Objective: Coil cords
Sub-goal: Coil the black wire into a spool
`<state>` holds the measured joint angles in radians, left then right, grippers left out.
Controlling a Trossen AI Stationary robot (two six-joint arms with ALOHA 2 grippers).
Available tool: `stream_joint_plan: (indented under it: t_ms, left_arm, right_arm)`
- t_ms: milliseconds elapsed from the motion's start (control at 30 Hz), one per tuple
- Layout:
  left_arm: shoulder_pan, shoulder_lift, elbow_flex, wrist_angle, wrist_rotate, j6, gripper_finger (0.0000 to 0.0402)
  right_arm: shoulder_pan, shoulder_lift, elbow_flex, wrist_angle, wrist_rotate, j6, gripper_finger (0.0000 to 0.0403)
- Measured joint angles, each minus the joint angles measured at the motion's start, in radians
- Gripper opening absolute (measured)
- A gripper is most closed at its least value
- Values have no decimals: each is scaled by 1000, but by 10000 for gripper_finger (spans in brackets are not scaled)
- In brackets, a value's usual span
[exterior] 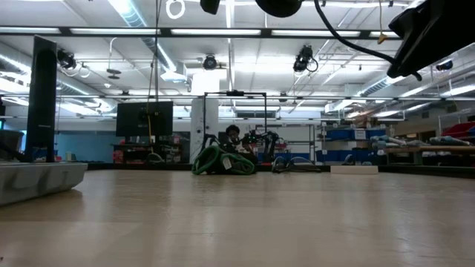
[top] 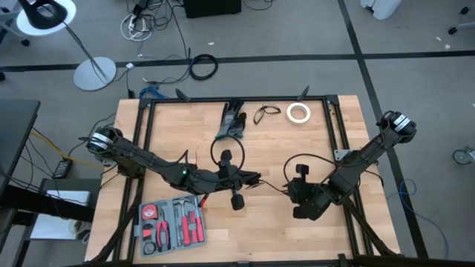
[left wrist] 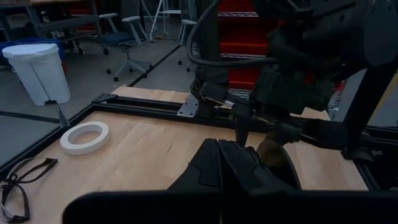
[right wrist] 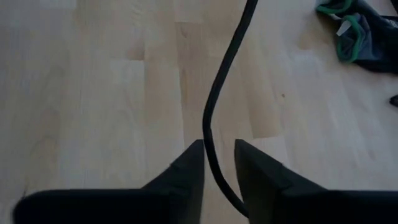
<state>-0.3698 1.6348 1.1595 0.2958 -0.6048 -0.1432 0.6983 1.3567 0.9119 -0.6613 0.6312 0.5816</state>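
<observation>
The right gripper (right wrist: pixel 219 171) hangs above the desk (top: pixel 260 230), near the side away from the white tape roll (top: pixel 299 113). Its fingers (right wrist: pixel 186 171) stand a little apart with a thin black cord (right wrist: pixel 217 93) running between them; whether they grip it I cannot tell. The left gripper (left wrist: pixel 219 163), fingers pressed together on the same cord, hovers beside it, toward the tool tray (top: pixel 171 225).

Two dark jointed arms with black cables and tapered black claw fingers (right wrist: pixel 186 171).
</observation>
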Motion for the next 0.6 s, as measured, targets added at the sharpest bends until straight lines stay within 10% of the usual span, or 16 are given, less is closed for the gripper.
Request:
stream_joint_plan:
  t_ms: [233, 600]
  left_arm:
    - [-3, 0, 0, 49, -1, 7, 0]
    - [-4, 0, 0, 69, -61, 37, 0]
  right_arm:
    - [0, 0, 0, -9, 2, 0, 11]
    - [-2, 5, 0, 56, 58, 78, 4]
